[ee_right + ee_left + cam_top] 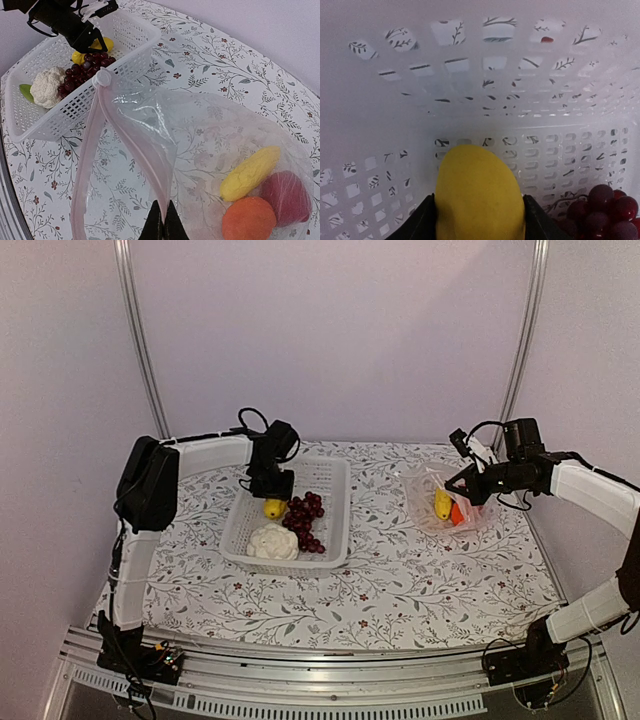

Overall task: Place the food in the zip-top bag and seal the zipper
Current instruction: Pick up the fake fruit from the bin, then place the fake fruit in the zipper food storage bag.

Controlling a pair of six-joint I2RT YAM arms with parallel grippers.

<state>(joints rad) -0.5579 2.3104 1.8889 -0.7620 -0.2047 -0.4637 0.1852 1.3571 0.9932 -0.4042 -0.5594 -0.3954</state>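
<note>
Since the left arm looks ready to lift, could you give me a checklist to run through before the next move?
1. Left gripper shut on the yellow piece: ok, both fingers press its sides.
2. Right gripper holding the zipper: ok, pinched on the strip.
3. Zip-top bag mouth open: ok, its strips stand apart.
4. Grapes clear of the left fingers: cannot tell.
5. Basket emptied: not ok, grapes and cauliflower lie inside.

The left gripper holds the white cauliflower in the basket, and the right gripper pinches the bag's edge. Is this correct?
No. The left wrist view shows the left gripper holding the yellow piece in the basket; the right gripper does pinch the bag's edge.
</note>
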